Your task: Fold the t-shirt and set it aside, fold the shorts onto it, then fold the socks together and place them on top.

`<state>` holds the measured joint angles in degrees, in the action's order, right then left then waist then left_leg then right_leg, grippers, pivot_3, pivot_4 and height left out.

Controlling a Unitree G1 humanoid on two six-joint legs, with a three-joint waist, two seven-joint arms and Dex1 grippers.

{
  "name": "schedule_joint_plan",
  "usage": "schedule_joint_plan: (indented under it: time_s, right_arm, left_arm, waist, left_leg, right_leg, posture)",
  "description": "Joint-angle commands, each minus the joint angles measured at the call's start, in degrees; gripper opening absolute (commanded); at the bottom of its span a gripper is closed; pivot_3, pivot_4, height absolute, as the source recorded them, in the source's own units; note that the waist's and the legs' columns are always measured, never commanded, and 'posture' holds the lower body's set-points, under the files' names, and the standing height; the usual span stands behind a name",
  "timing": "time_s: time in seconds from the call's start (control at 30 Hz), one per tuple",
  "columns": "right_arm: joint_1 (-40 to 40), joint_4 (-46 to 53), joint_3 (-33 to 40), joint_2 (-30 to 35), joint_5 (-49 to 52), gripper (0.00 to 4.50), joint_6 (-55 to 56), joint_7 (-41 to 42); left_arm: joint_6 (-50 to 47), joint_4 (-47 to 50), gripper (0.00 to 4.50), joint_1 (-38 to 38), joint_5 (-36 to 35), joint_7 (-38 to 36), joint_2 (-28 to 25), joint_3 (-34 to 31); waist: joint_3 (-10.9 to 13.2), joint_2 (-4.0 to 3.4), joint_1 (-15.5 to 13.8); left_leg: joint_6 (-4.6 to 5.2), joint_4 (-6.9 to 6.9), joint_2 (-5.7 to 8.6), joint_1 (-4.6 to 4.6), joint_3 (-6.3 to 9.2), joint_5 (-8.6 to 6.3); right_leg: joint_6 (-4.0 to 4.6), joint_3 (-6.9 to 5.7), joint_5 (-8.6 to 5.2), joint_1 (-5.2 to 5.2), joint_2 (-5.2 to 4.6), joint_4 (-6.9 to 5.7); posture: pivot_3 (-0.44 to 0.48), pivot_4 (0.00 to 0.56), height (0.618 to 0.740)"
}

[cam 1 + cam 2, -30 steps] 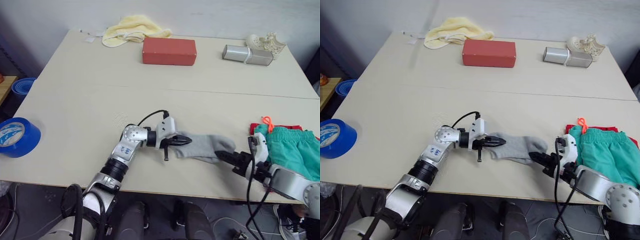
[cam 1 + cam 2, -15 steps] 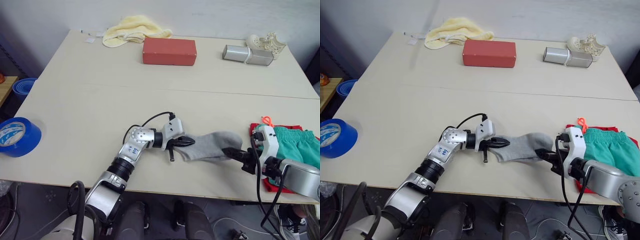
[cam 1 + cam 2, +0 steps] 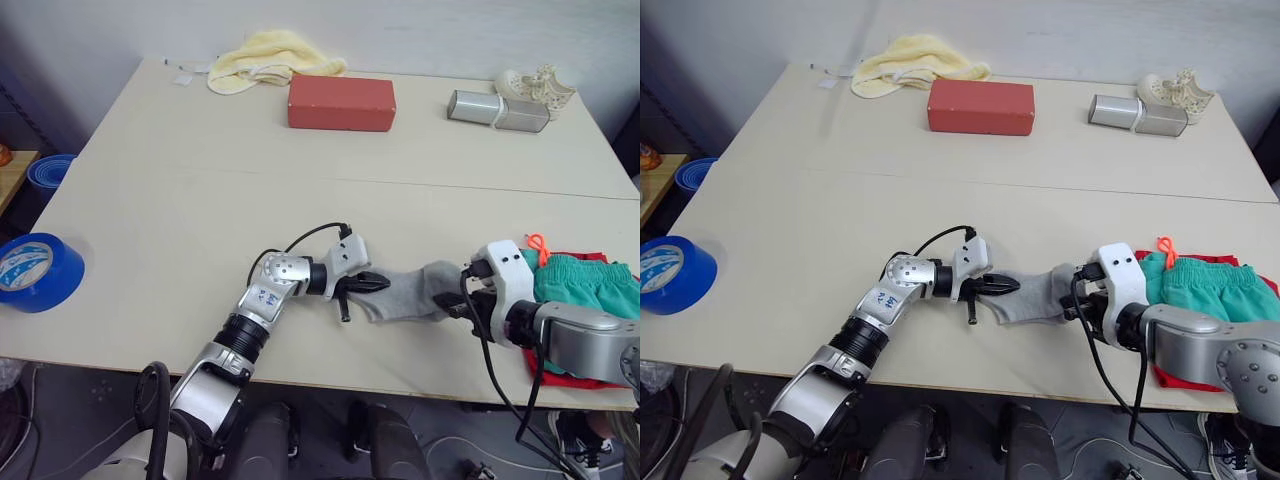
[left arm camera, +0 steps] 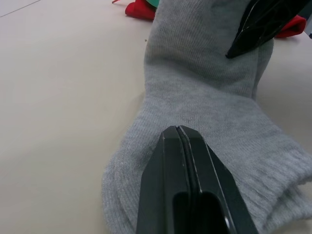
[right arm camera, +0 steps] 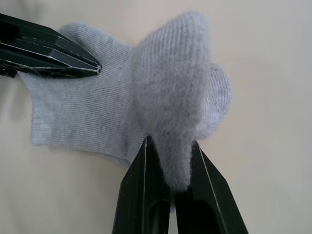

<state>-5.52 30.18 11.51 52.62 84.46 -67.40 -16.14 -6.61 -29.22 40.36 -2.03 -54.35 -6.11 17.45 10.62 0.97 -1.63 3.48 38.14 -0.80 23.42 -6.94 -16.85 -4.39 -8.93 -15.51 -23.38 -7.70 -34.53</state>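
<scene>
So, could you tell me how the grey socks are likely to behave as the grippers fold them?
The socks look floppy: the toe end bends up limply in the right gripper. Probably light, since a fingertip pinch lifts it. The knit looks fuzzy, so slipping seems unlikely.

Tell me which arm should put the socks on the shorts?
Probably the right. Its gripper pinches the toe end of the socks, beside the shorts. The left gripper pins the cuff end, farther away.

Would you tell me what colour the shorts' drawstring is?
Neon orange drawstring, clearest in the left eye view.
</scene>
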Motion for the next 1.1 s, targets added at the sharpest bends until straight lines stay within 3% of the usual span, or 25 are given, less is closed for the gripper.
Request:
schedule_joint_plan:
  time_s: [0.03, 0.23, 0.43, 0.63, 0.8, 1.1]
  right_arm:
    - [2.6, 0.0, 2.9, -0.2, 1.0, 0.01, 1.5, -1.1]
    - [5.5, 1.0, 2.5, -0.7, -1.5, 0.01, 2.7, -0.9]
    - [7.9, 1.0, 2.9, -1.6, -4.2, 0.01, 4.0, 0.3]
    - [8.0, 2.1, 4.4, -1.0, -5.8, 0.01, 4.8, 0.9]
    - [5.3, 4.5, 5.2, 1.4, -1.5, 0.01, 4.3, 0.9]
    - [-2.9, 6.2, -3.9, -0.2, 3.4, 0.01, 4.9, -5.4]
  left_arm:
    - [-0.5, 2.8, 0.00, 1.6, -2.2, -3.1, -0.9, -0.8]
    - [-0.5, 5.1, 0.00, 3.4, -5.8, -7.3, 1.7, -0.6]
    - [4.1, -0.6, 0.00, 3.8, -1.5, -6.1, 5.5, 3.9]
    - [7.2, -6.7, 0.00, 3.8, 5.0, -1.4, 5.2, 7.1]
    - [6.3, -6.1, 0.00, 2.6, 4.9, 0.6, 5.3, 5.8]
    - [1.9, -2.4, 0.00, 3.3, 2.2, 0.5, 5.8, 3.3]
  waist:
    - [0.0, 0.00, 0.0]
    - [0.0, 0.00, 0.0]
    - [0.0, 0.00, -0.1]
    - [0.0, -0.01, -0.1]
    - [0.0, -0.01, 0.0]
    - [0.0, -0.01, 0.1]
  left_leg:
    - [0.00, 0.00, 0.00, 0.00, -0.01, 0.00]
    - [-0.01, 0.01, 0.00, 0.00, -0.01, 0.01]
    - [0.00, 0.02, 0.01, 0.00, -0.03, 0.01]
    - [0.06, 0.01, 0.01, 0.00, -0.02, -0.03]
    - [0.08, 0.02, 0.00, -0.01, 0.00, -0.03]
    - [0.07, 0.01, -0.02, -0.01, 0.03, -0.02]
  right_leg:
    - [0.00, 0.00, 0.00, 0.00, 0.01, -0.02]
    - [0.00, 0.01, 0.00, -0.01, 0.02, -0.03]
    - [0.00, 0.00, 0.00, 0.02, 0.03, 0.01]
    - [-0.01, 0.01, 0.00, -0.01, 0.05, -0.01]
    - [0.00, 0.04, 0.01, 0.01, 0.02, 0.00]
    - [0.00, 0.03, 0.01, 0.00, 0.02, 0.00]
  posture:
    - [0.000, 0.150, 0.740]
    - [0.000, 0.150, 0.740]
    - [0.000, 0.150, 0.740]
    - [0.000, 0.150, 0.740]
    - [0.000, 0.150, 0.740]
    - [0.000, 0.150, 0.740]
